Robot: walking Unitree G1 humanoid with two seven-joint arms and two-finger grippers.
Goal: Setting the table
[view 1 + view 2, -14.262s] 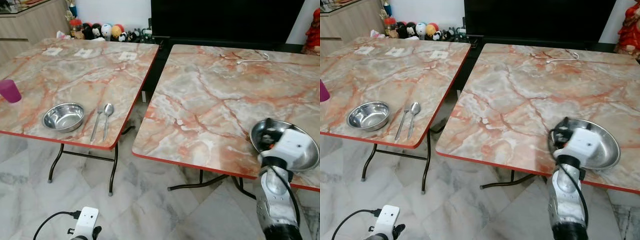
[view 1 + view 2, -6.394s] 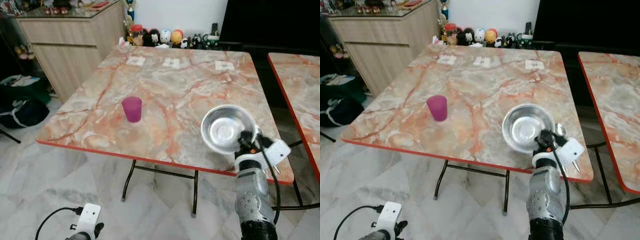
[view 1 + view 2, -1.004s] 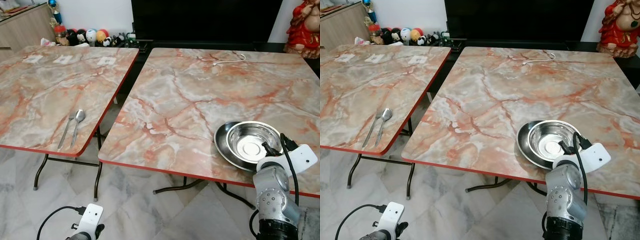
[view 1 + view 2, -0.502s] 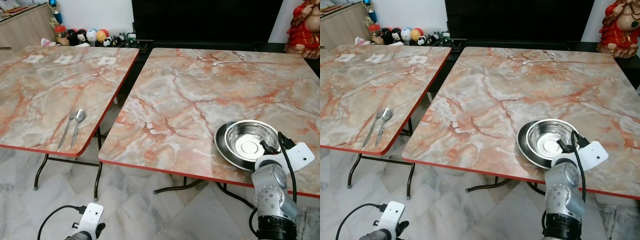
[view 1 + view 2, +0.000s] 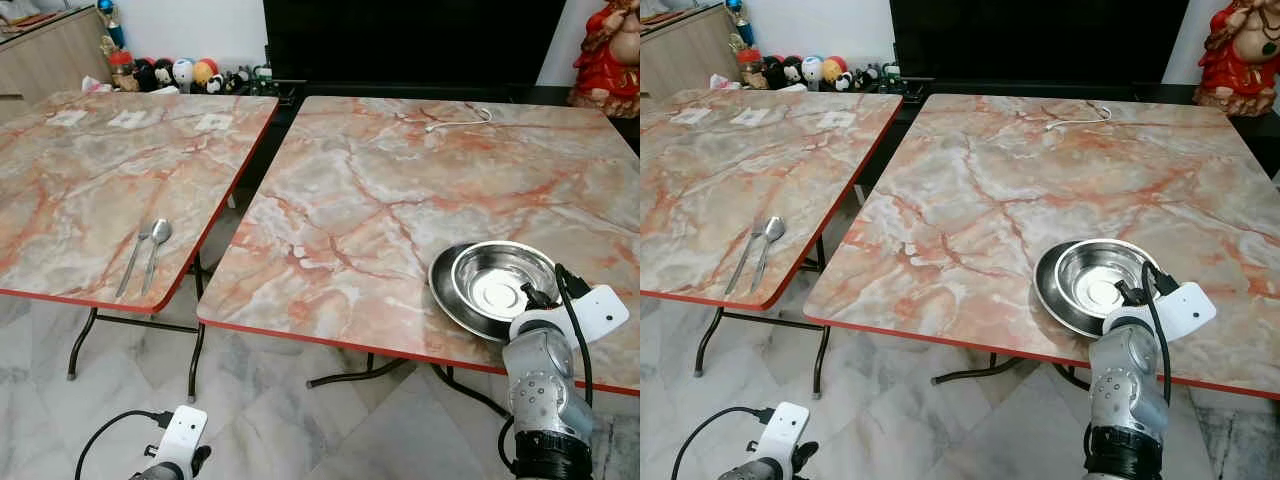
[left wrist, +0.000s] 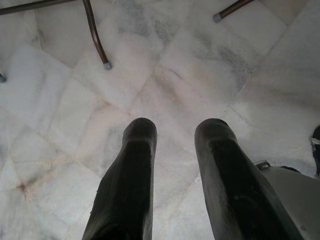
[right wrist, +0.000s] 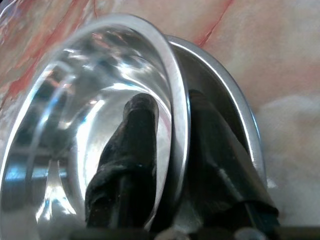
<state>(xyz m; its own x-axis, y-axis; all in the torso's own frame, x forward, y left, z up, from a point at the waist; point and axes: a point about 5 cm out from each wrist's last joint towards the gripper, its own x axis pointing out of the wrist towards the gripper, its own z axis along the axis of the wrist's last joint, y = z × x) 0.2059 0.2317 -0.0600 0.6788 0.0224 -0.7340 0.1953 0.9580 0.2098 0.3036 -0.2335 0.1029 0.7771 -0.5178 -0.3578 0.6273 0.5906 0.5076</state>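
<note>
- Two tables (image 5: 350,200): marbled tops in cream, grey and orange-red veining, red edge trim.
- Bowl (image 5: 500,285) and plate (image 5: 445,295): mirror-bright silver steel.
- Spoon (image 5: 157,240) and fork (image 5: 135,258), left table: silver.
- Floor (image 6: 175,90): pale grey-white marble tiles.
- Right gripper (image 7: 165,165): black fingers.
- Statue (image 5: 605,50), far right: red.

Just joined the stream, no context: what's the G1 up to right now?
It's setting the table. The right pincer grips the rim of a steel bowl, one finger inside and one outside, with the bowl sitting in a steel plate near the front edge of the right table. A fork and spoon lie on the left table. The left pincer hangs idle above the floor, fingers apart.
</note>
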